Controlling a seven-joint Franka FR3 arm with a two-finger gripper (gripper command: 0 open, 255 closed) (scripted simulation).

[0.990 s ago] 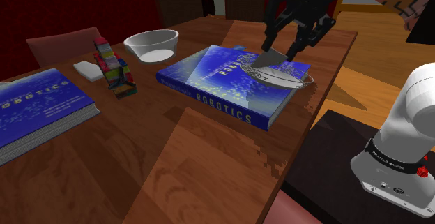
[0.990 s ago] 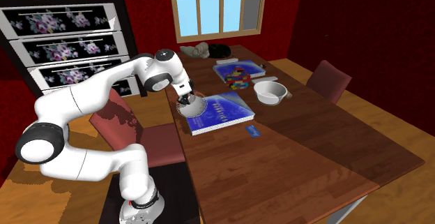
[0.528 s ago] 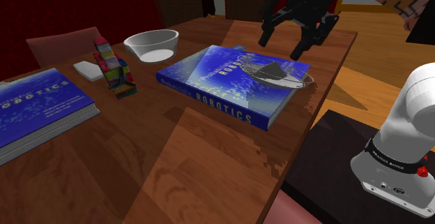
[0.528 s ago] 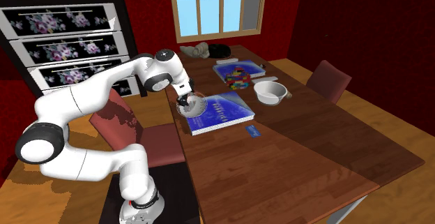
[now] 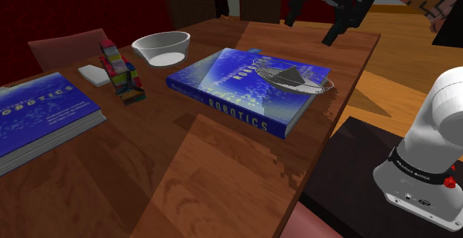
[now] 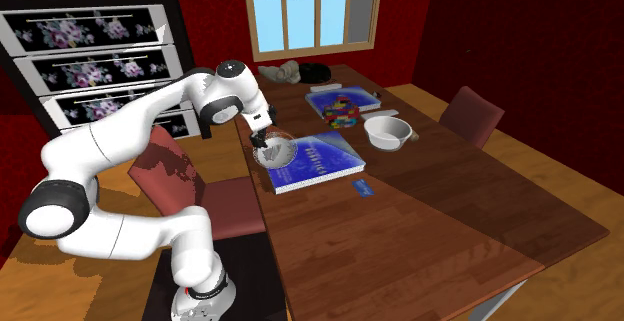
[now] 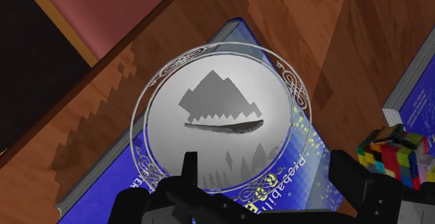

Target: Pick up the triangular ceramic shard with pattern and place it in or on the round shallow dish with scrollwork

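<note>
Table [image 5: 222,177] book [image 5: 222,96] carries dish [image 7: 164,128], shard [image 7: 216,97] inside, rim partly behind pincer [image 7: 266,158].

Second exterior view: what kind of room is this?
Probably a dining room in a house: a long wooden table with a padded chair beside it, a paned window and a floral-fronted drawer cabinet.

The grey triangular shard [image 5: 294,75] lies in the round shallow dish with scrollwork [image 5: 325,88], which rests on the blue hardcover book [image 5: 237,96]. The book lies on the wooden table [image 5: 193,184]. A white bowl [image 5: 161,47] stands behind it, toward the shoulder view's left.
</note>
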